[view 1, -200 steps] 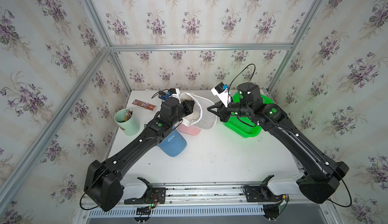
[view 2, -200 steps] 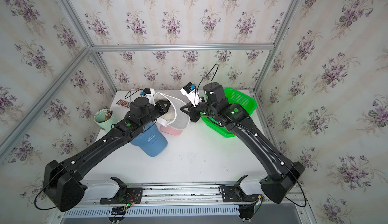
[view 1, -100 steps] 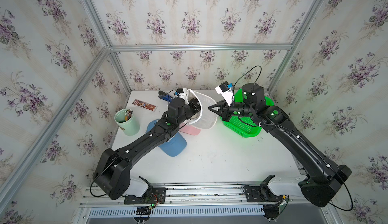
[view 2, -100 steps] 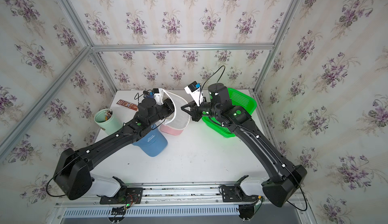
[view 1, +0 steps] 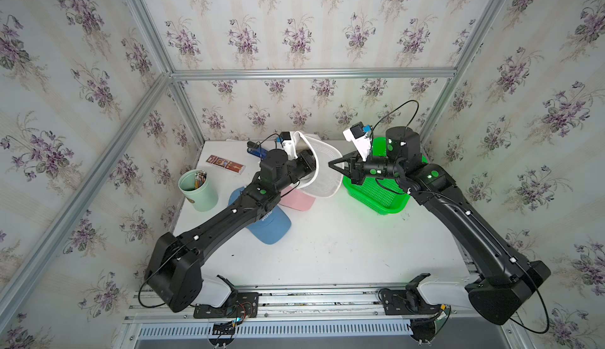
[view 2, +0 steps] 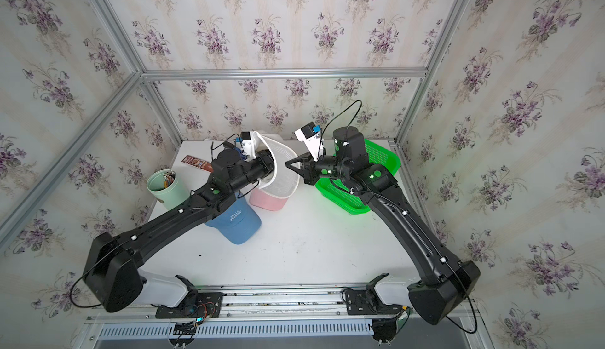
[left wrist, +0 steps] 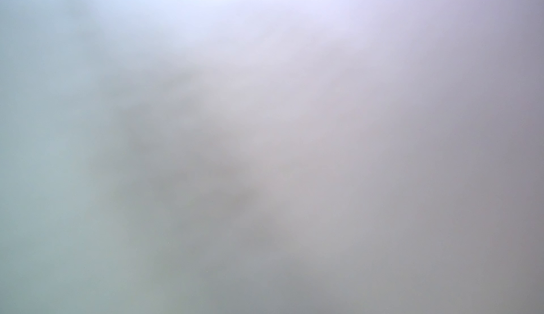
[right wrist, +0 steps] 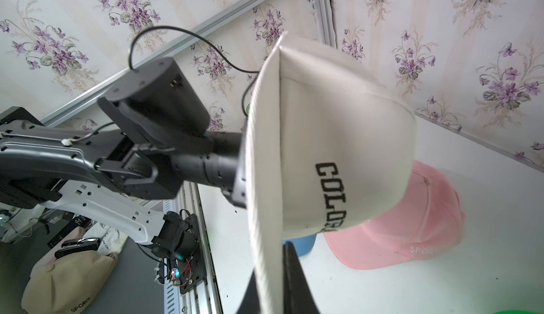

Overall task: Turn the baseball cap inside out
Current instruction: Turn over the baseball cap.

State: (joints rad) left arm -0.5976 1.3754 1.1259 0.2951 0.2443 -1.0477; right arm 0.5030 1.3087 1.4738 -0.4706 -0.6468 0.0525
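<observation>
White table (view 1: 327, 252), floral-walled cell. Item: white baseball cap (view 1: 324, 182), held aloft above table rear; right gripper (right wrist: 269, 295) jaws clenched on brim; left gripper (view 1: 309, 166) inside crown, jaws' state cannot be told.

**Legible lettering.** Right wrist view:
- The white cap (right wrist: 338, 138) carries black block capitals on its crown reading "COLOR". The rest of the word is hidden where the crown curves away.
- The pink cap (right wrist: 412, 224), lying on the table (right wrist: 485, 209), bears pale letters "SPOR", cut off at the cap's edge.
- A beige cap (right wrist: 67, 283) below the table's edge shows "SPORT" in dark letters.

In a top view:
- The blue cap (view 2: 239, 223) has two short white lines, "HELLO" above "WEEKEND".
- The print on the flat brown packet (view 1: 226, 164) near the back of the table is too small to read.
</observation>
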